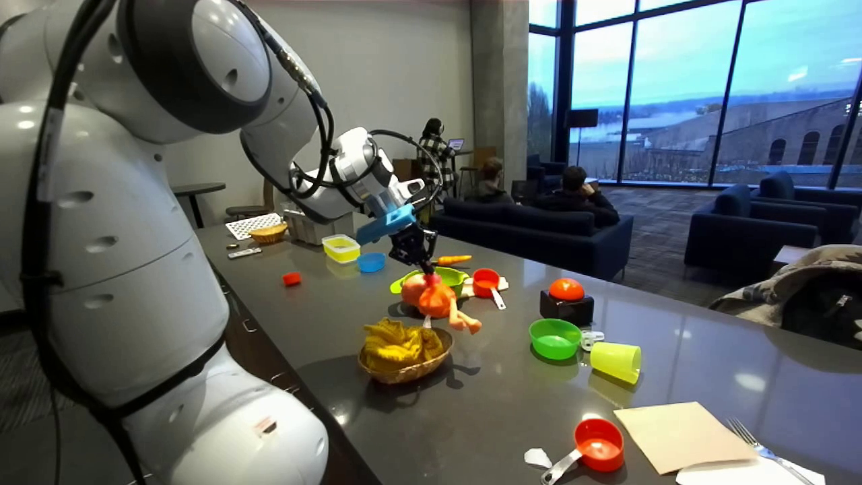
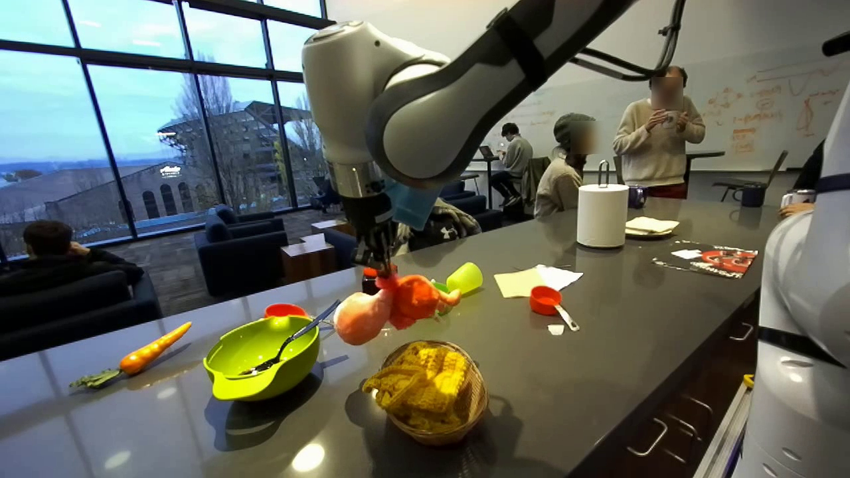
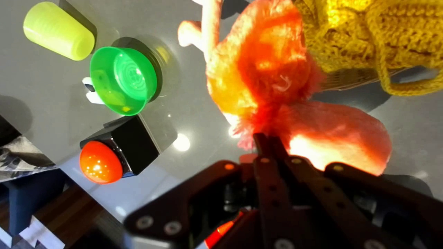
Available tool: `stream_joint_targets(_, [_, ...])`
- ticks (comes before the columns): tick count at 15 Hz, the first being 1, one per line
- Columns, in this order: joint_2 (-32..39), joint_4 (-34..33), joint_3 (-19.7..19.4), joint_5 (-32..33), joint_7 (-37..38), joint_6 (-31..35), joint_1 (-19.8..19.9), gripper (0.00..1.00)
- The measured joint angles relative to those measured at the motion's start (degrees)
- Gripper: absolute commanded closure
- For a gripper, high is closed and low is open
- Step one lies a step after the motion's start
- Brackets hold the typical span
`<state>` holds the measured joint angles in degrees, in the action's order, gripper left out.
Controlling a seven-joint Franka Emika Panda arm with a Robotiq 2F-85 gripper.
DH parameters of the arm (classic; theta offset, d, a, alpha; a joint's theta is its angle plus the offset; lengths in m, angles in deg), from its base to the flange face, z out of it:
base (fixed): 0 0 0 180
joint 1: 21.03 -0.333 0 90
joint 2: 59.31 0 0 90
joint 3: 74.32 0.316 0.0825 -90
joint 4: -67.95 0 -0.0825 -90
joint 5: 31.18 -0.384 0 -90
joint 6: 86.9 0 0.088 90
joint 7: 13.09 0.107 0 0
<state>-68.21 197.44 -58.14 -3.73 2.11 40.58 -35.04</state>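
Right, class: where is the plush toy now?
In an exterior view, the plush toy hangs from the gripper near the middle, right of the lime bowl.

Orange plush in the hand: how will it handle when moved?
The orange plush may swing, since the hand pinches just its fuzzy middle and the rest hangs below. Its furry surface suggests soft and squashy, probably not slippery.

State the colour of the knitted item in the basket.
Yellow; the knitted item shows best, whole, in an exterior view.
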Motion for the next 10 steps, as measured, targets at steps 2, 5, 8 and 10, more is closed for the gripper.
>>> stream_joint_targets(2, [0.0,0.98,0.53,-2.15,0.08,0.67,-0.06,0.99])
stream_joint_targets(5, [0.0,2.74,1.47,-5.13,0.57,1.14,-0.34,0.99])
stream_joint_targets(8, [0.01,3.65,2.73,-6.45,1.91,1.2,-0.82,0.99])
stream_joint_targets(10, [0.0,4.06,3.35,-7.07,3.11,1.25,-1.13,0.99])
